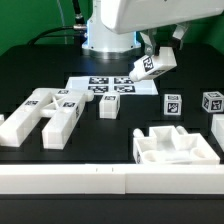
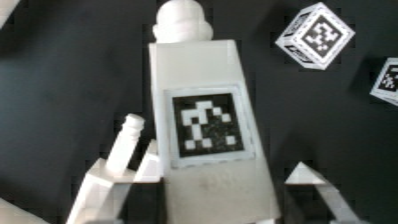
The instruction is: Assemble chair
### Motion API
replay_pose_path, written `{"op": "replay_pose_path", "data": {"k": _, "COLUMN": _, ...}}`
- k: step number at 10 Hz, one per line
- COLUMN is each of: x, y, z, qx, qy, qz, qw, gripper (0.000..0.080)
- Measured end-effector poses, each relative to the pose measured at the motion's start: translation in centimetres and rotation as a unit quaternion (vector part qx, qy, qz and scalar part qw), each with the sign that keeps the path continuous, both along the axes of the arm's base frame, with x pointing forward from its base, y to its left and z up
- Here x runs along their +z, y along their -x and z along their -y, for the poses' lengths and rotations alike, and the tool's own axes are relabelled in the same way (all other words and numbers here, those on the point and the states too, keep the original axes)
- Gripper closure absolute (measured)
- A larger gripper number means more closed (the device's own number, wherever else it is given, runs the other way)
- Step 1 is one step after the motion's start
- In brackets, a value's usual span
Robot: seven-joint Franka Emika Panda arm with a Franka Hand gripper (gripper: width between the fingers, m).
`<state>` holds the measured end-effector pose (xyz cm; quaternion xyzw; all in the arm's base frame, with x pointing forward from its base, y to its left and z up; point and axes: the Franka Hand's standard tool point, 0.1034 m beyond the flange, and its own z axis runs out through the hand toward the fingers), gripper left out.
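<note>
1 tagged bar [image 2: 205, 90] clamped in narrow-set gripper [image 1: 151, 62], held tilted in air beside marker board [image 1: 95, 85] end, near tagged cube [image 1: 172, 102]. Slotted seat block [image 1: 175, 145] lies well apart. Risk: tilt misaligns peg [image 2: 178, 18] at slot; bar jams or slips.
</note>
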<state>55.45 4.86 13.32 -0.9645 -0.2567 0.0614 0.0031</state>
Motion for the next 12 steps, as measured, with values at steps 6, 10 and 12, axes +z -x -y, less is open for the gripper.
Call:
{"op": "replay_pose_path", "data": {"k": 6, "x": 0.5, "y": -3.2, "z": 1.4, "qx": 0.088, "qy": -0.004, "qz": 0.029, "qw": 0.996, "gripper": 0.0499}}
{"op": "replay_pose_path", "data": {"k": 10, "x": 0.7, "y": -4.4, "z": 1.8, "qx": 0.088, "qy": -0.01, "qz": 0.062, "qw": 0.994, "gripper": 0.0499}}
{"op": "replay_pose_path", "data": {"k": 12, "x": -0.1, "y": -4.7, "z": 2.1, "qx": 0.067, "qy": -0.028, "qz": 0.087, "qw": 0.994, "gripper": 0.0499}}
